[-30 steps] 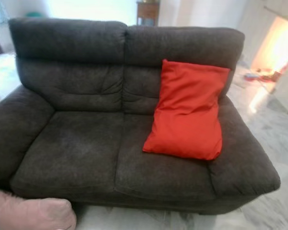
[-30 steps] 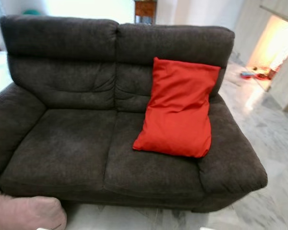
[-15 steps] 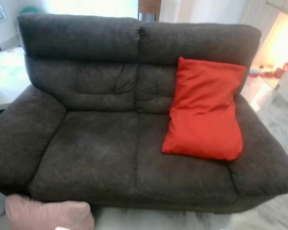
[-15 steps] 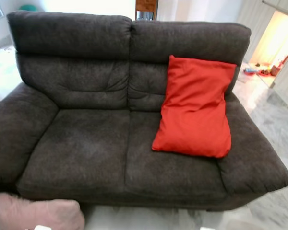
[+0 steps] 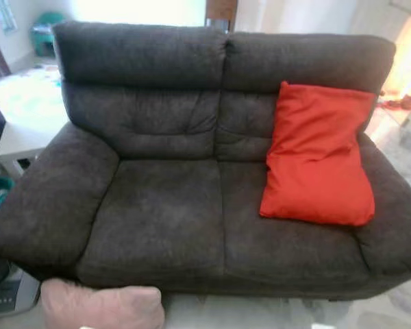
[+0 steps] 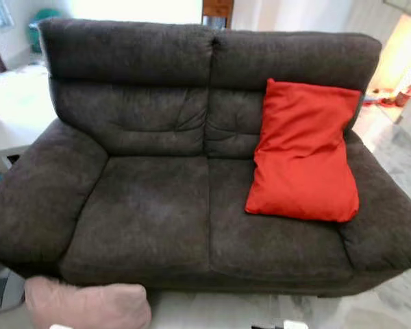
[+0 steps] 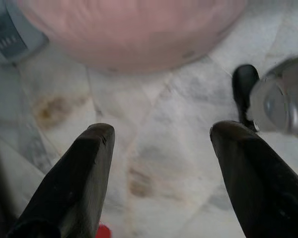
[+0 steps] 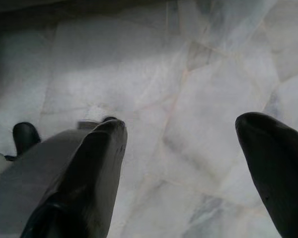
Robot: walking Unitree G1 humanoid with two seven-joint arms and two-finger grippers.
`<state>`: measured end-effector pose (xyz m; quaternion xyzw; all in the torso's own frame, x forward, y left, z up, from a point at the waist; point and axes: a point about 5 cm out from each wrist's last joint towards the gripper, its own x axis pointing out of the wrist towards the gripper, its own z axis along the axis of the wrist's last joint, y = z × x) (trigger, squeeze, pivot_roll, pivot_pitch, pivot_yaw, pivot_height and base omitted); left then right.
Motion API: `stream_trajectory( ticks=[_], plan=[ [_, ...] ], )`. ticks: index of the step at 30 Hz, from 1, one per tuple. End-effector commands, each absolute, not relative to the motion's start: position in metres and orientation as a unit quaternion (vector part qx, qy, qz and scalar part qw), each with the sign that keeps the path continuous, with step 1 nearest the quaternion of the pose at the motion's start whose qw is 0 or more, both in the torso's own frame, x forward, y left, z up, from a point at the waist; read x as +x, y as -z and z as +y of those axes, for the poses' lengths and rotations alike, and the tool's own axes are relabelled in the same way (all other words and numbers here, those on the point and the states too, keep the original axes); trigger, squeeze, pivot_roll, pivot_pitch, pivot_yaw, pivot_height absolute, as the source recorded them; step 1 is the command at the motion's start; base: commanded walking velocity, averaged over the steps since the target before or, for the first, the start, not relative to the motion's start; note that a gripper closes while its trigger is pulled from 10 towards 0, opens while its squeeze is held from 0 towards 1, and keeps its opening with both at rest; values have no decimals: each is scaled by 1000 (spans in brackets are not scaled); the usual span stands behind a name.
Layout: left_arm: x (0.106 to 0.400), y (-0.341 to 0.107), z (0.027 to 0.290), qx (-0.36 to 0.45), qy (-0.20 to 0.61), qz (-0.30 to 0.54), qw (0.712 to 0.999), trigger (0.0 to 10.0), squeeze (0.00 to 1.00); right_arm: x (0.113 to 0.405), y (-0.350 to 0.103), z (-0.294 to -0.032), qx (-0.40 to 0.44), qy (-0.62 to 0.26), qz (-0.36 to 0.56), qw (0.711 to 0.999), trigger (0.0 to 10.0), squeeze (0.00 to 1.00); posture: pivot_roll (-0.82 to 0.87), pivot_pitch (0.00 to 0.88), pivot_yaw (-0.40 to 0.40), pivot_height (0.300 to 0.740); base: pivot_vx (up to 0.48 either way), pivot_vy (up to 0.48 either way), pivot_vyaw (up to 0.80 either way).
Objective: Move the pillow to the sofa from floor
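Note:
A pale pink pillow (image 5: 101, 306) lies on the marble floor, against the front of the dark grey sofa (image 5: 157, 212) at its left end. A red pillow (image 5: 320, 156) leans against the sofa's right backrest. My left gripper (image 7: 161, 134) hangs open above the floor, with the pink pillow (image 7: 131, 27) just beyond its fingertips and apart from them. My right gripper (image 8: 181, 131) is open over bare marble floor.
A low white table (image 5: 20, 137) stands left of the sofa, with a teal object (image 5: 49, 31) behind it. A grey device (image 5: 7, 296) sits on the floor by the sofa's left arm. Marble floor (image 5: 397, 137) runs past the sofa's right side.
The whole view has shifted right, so the camera has turned left. The white table and grey device have come into view; more of the pink pillow shows.

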<state>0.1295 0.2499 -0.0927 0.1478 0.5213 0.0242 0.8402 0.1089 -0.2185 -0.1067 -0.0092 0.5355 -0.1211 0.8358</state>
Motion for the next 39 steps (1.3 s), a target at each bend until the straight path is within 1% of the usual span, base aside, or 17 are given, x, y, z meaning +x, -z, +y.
stream_trajectory(
  ticks=[1, 17, 28, 39],
  plan=[
    [129, 94, 247, 144, -21, 522, 840, 10000, 0, 102, 108, -221, -10, 129, 544, 829, 10000, 0, 63, 27, -24, 740, 0, 375, 0],
    [129, 94, 247, 143, -21, 522, 841, 10000, 0, 102, 108, -222, -17, 117, 548, 828, 10000, 0, 68, 35, -28, 740, 0, 376, 0],
    [128, 94, 246, 140, -23, 522, 841, 10000, 0, 102, 108, -222, -17, 116, 549, 827, 10000, 0, 68, 40, -31, 740, 0, 375, 490],
    [129, 94, 247, 140, -23, 522, 841, 10000, 0, 102, 108, -221, -11, 120, 548, 828, 10000, 0, 71, 47, -30, 740, 0, 374, 0]
  ],
)
